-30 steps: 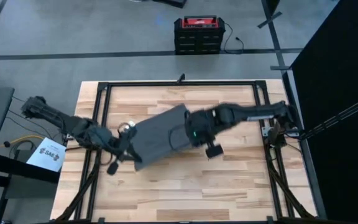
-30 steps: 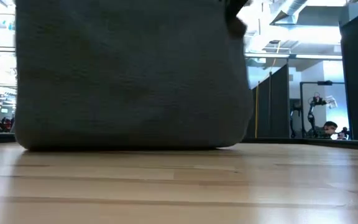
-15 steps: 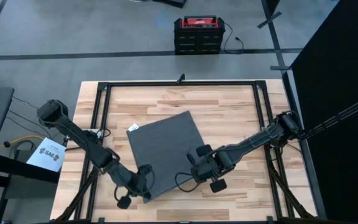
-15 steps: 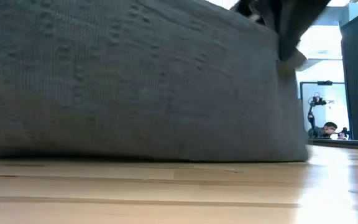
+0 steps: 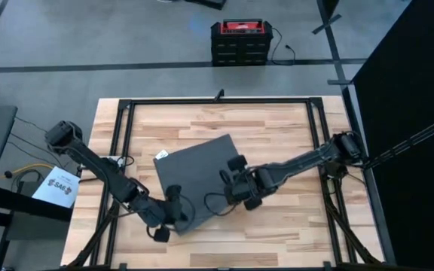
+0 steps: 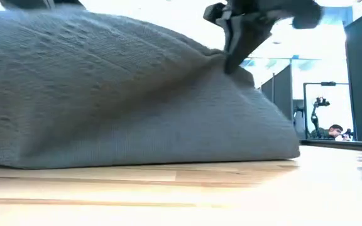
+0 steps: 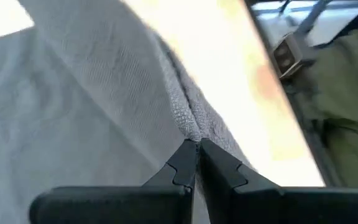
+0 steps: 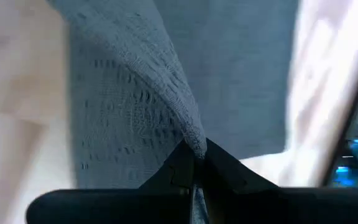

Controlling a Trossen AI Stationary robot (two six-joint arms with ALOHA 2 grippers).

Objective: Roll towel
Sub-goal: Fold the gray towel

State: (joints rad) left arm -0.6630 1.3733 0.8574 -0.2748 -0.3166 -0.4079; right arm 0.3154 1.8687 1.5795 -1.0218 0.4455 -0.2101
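- The towel (image 5: 197,178), a plain dark grey cloth, lies near the middle of the wooden table (image 5: 277,135), turned askew so that its corners point roughly toward 1, 4, 7 and 10 o'clock.
- A small white tag (image 5: 162,153) sits at the towel's edge near the 10 o'clock corner.
- The left hand (image 5: 173,214) is at the towel's 7 o'clock corner — its fingers (image 7: 178,167) are pressed together with a fold of the cloth pinched between their tips, as the left wrist view shows.
- The right hand (image 5: 236,184) is at the towel's 4 o'clock side, over the cloth; its fingers (image 8: 180,167) are likewise closed tight on a ridge of grey fabric.
- In the low view the towel (image 6: 105,94) fills most of the picture, its lower edge resting on the table (image 6: 181,194), while a part of it is drawn up into a peak where a dark hand (image 6: 234,31) grips it from above.
- Beyond the table at 12 o'clock a red and black case (image 5: 240,41) stands on the floor.
- In the room behind, at the low view's 3 o'clock edge, part of a person (image 6: 334,130) shows — too small to tell more.
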